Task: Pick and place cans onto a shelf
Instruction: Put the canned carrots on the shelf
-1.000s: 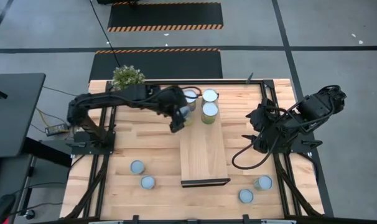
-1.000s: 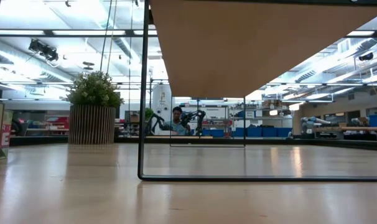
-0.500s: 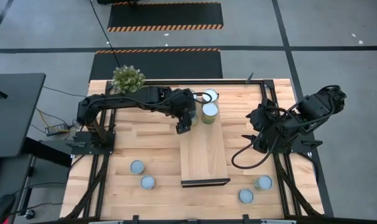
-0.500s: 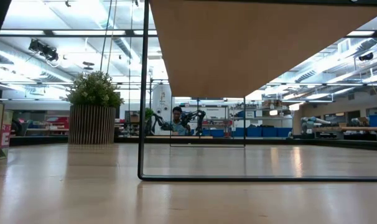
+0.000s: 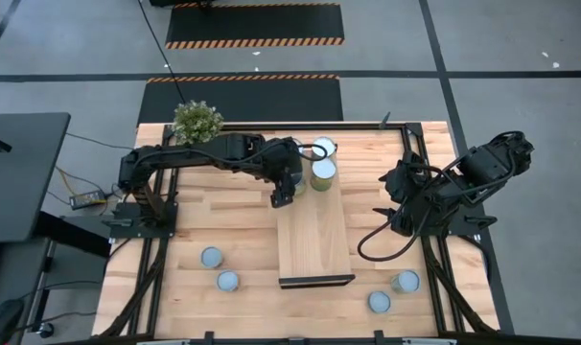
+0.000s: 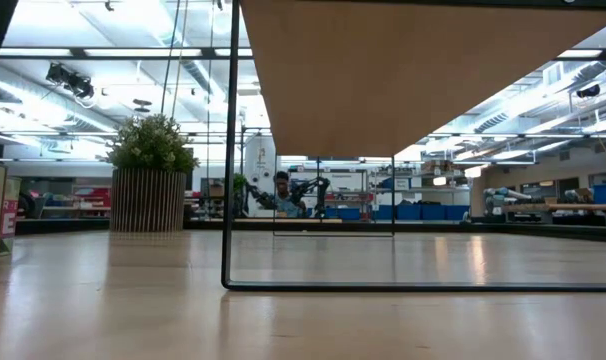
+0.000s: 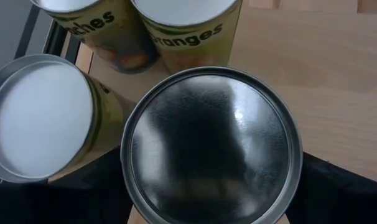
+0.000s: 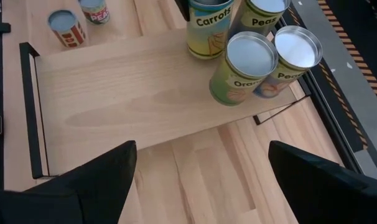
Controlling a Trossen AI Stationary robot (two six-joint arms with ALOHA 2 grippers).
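Note:
The shelf (image 5: 314, 235) is a pale raised board in the table's middle. Three cans stand at its far end: oranges (image 8: 243, 67), peaches (image 8: 289, 55) and peas (image 8: 263, 14). A fourth can, labelled carrots (image 8: 207, 28), stands upright beside them, its dark shiny top (image 7: 210, 146) filling the left wrist view. My left gripper (image 7: 212, 171) is shut on it. My right gripper (image 8: 201, 186) waits open above the table to the right of the shelf. Loose cans (image 5: 211, 257) (image 5: 228, 280) (image 5: 406, 281) (image 5: 379, 302) stand on the table near the front. My left gripper has the carrots can between its two fingers, one on each side of its round wall just below the rim (image 7: 127, 186). The fingers come slanting down from the table's left side. The can is upright, its base at the shelf board (image 8: 204, 57); whether it rests there I cannot tell.
A potted plant (image 5: 197, 120) stands at the far left corner. The shelf's near two thirds (image 8: 114, 93) are bare board, edged by a black metal frame (image 8: 28, 106). In the low view the shelf's underside (image 6: 403, 70) and frame leg (image 6: 228, 150) show, with a person far behind.
My left gripper has carried the can a little toward the table's right edge and down, up to the cans at the shelf's far end, rolling its wrist on the way. For the last half second it has kept still.

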